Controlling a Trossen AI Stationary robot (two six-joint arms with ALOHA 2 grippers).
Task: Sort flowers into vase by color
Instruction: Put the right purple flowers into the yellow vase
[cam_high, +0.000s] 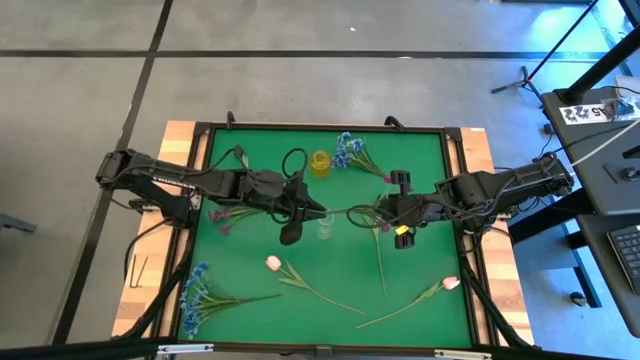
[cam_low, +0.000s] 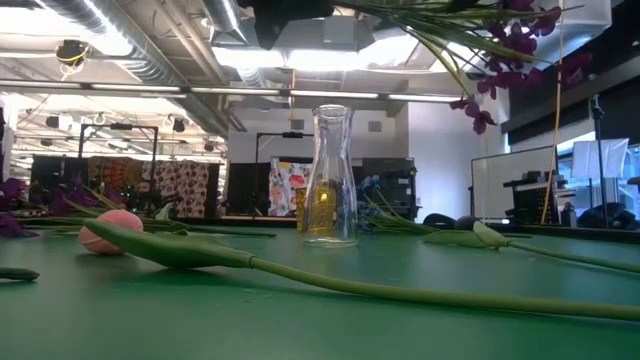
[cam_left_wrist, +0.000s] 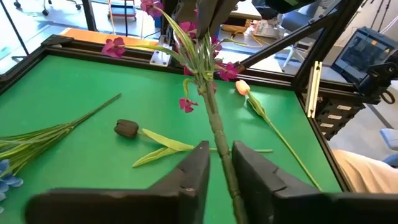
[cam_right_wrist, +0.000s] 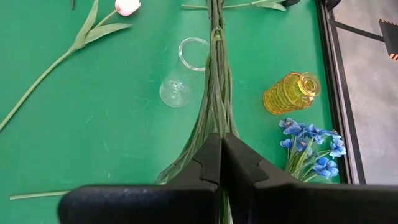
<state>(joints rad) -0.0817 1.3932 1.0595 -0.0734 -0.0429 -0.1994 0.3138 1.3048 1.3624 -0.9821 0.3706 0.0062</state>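
A magenta-purple spray (cam_high: 350, 210) hangs level above the table's middle, over the upright clear vase (cam_low: 330, 175). Its blossoms (cam_low: 510, 45) droop at the right end. My right gripper (cam_right_wrist: 221, 146) is shut on it. My left gripper (cam_left_wrist: 221, 162), coming from the left, is open by a narrow gap. The bare stem (cam_left_wrist: 214, 124) runs between its fingers, and I cannot tell whether it touches them. A yellow vase (cam_high: 320, 163) stands farther back. Two tulips (cam_high: 273, 263) (cam_high: 450, 283), blue sprays (cam_high: 195, 295) (cam_high: 350, 150), another purple spray (cam_high: 225, 215) and a dark-budded stem (cam_left_wrist: 126, 129) lie on the table. My right gripper pinches the spray's bundled stems (cam_right_wrist: 216, 124) between its two fingers, at the blossom end. The fingers slant down from the table's right side and lie roughly along the stems. The spray is lifted clear, and its stem reaches out level toward my left gripper.
The green table has a raised black frame (cam_high: 455, 200). The dark-budded stem and its leaves (cam_left_wrist: 161, 146) lie below the held spray, to the right of the clear vase. Open green surface lies between the two tulips near the front edge.
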